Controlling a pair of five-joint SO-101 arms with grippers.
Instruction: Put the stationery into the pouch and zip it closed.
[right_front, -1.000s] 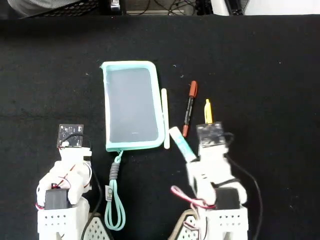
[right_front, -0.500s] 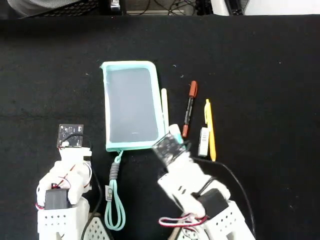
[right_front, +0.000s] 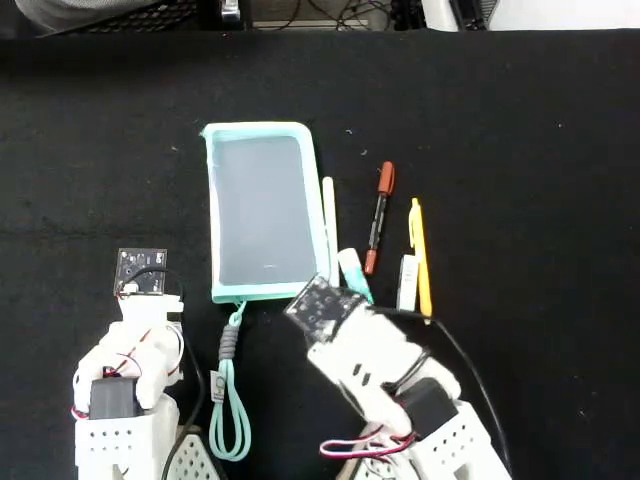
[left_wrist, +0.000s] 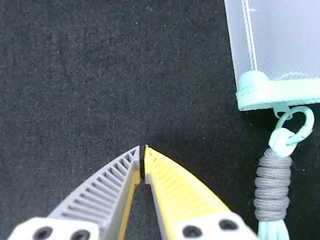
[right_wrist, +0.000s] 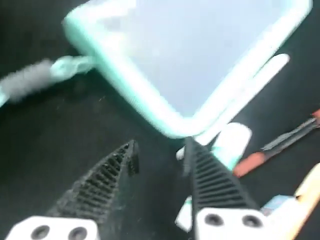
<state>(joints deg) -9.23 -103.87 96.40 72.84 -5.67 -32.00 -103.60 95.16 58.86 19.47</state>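
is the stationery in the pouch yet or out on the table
Out: the orange marker, yellow pen and white stick lie on the black table beside the pouch, whose clear face shows nothing inside.

Left claw (left_wrist: 143, 152) tips pressed together, pointing down; right claw (right_wrist: 159, 150) gaping, slanted forward and leftward
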